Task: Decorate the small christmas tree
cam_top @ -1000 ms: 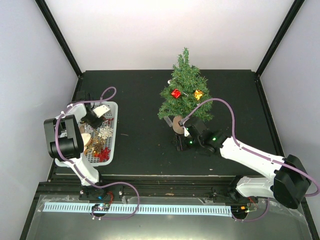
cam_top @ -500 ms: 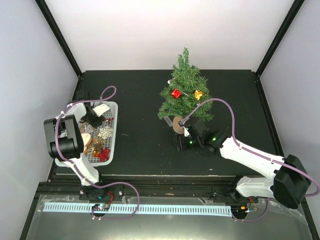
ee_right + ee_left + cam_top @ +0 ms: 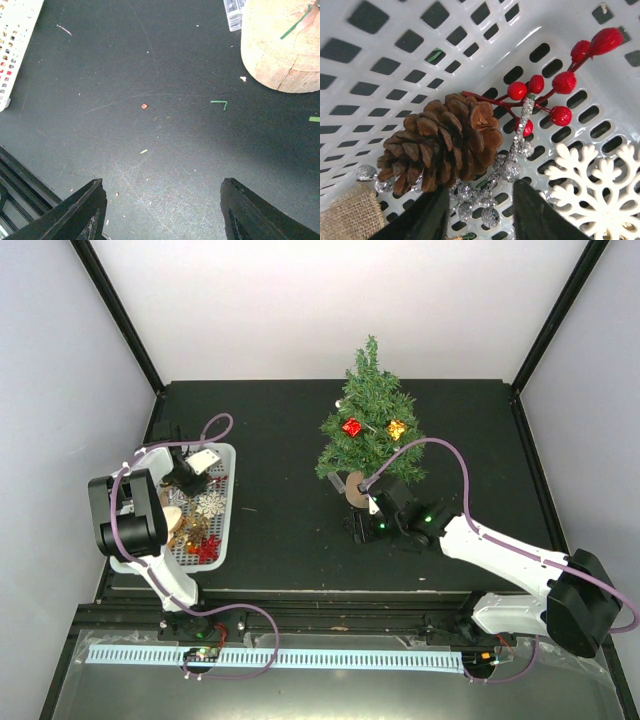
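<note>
1. Two ornaments, a red gift box (image 3: 351, 427) and a gold gift box (image 3: 396, 428), already hang on the small christmas tree (image 3: 368, 425). The tree stands just ahead of the right gripper's fingers and well apart from the left gripper's. Most branches are bare, so the decorating looks far from done.
2. The left gripper (image 3: 482, 207) is lowered into the white basket (image 3: 395, 30), where the spare decorations lie. Its fingers are partly spread and hold nothing.
3. A silver glitter sprig (image 3: 512, 160) lies in the gap between those fingertips and runs on ahead of them. A pine cone (image 3: 440, 145) sits just ahead of the finger on the left of the wrist view, touching the sprig. A red berry sprig (image 3: 540, 90) lies farther ahead, and a white snowflake (image 3: 592, 185) is just outside the other finger.
4. That straddle suggests the sprig is the intended pick. With the cone so close, closing could catch its scales as well.
5. The right gripper (image 3: 165, 215) hangs low over the bare table (image 3: 150, 60), fingers spread wide and empty. The tree's stump base (image 3: 280, 45) lies ahead of and outside the finger on the right of that view, not between the fingers.
6. Probably it waits beside the trunk to steady it or to take an ornament; which one cannot be told.
</note>
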